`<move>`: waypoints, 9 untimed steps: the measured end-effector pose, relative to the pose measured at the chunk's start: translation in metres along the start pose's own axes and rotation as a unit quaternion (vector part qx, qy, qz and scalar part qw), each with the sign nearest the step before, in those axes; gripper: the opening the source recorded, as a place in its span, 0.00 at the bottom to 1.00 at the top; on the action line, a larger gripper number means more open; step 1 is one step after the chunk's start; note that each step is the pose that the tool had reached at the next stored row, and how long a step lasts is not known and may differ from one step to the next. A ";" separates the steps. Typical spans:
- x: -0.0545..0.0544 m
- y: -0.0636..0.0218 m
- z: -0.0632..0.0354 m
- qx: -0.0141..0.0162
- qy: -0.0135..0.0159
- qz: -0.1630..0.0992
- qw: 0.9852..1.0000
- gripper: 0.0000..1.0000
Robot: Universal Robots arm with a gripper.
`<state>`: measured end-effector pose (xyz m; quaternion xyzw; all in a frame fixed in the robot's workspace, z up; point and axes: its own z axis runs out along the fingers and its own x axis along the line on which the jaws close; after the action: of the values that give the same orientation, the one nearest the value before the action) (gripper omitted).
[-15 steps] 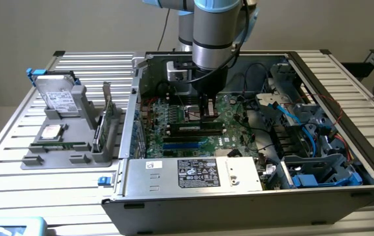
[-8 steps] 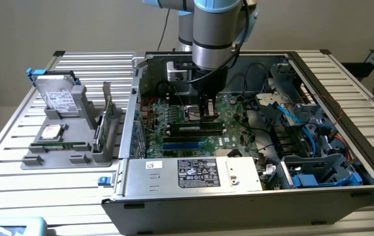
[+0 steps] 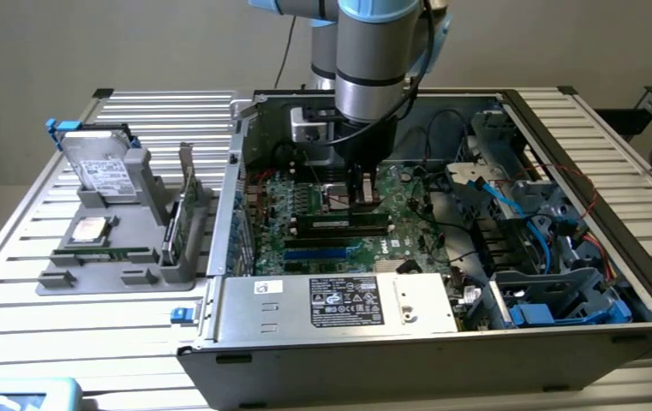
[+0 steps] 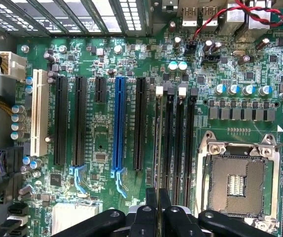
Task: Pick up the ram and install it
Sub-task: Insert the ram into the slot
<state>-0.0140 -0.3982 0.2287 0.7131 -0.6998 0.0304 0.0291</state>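
Gripper (image 4: 157,202) is being seen low inside the PC case (image 3: 440,355). Its jaws are drawn nearly together and are being clamped on a thin board edge, judged to be the ram (image 3: 343,224).

In the exterior view the ram is being held on edge just over the motherboard (image 4: 230,64), directly at 6 o'clock from the wrist. In the wrist view its edge is being lined up with the outermost of the four DIMM slots (image 4: 182,143), which lie between the blue card slot (image 4: 118,123) and the CPU socket (image 4: 240,182).

Status:
- **Pick-up:** being counted as done, since the ram is in the grip and at the slots.
- **Seating:** cannot be told. The slot latches are not being read clearly, and contact with the slot floor is hidden.
- **Release:** not yet done.

Further out in the exterior view, the power supply (image 3: 337,301) is being seen at 6 o'clock from the gripper. The grey tray (image 3: 86,278) is sitting outside the case at 9 o'clock. The hard drive (image 3: 103,167) and expansion card (image 3: 186,184) are standing in it, well apart from the gripper.
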 end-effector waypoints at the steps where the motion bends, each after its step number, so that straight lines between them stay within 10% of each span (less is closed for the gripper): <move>1: 0.000 0.0000 0.0003 0.000 0.000 0.000 1.000 0.13; 9: 0.000 0.0005 0.0024 0.001 0.000 0.000 1.000 0.13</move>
<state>-0.0145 -0.3979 0.2263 0.7130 -0.6999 0.0314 0.0283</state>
